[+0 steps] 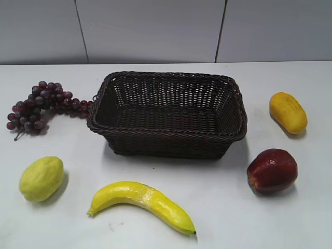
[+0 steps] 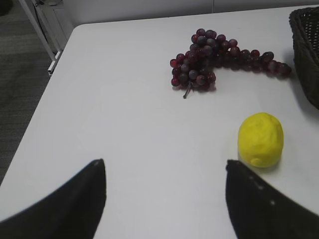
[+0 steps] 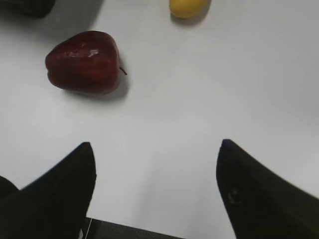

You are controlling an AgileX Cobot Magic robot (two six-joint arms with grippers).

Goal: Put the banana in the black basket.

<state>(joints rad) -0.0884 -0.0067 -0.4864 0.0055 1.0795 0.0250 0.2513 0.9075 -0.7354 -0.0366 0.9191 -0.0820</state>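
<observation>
The banana [image 1: 142, 203] is long, curved and yellow with a dark tip. It lies on the white table in front of the black basket [image 1: 167, 137], which stands empty at the table's middle. Neither gripper shows in the exterior view. My left gripper [image 2: 164, 167] is open and empty over bare table at the left, with the banana out of its view. My right gripper [image 3: 155, 145] is open and empty over bare table near the front edge; the banana is out of its view too. A corner of the basket [image 2: 306, 50] shows in the left wrist view.
A yellow-green lemon [image 1: 41, 178] [image 2: 260, 139] lies front left. Dark red grapes [image 1: 39, 105] [image 2: 214, 57] lie left of the basket. A red apple [image 1: 272, 170] [image 3: 83, 62] and a yellow-orange oval fruit [image 1: 288, 112] [image 3: 187, 7] lie at the right. A grey wall stands behind.
</observation>
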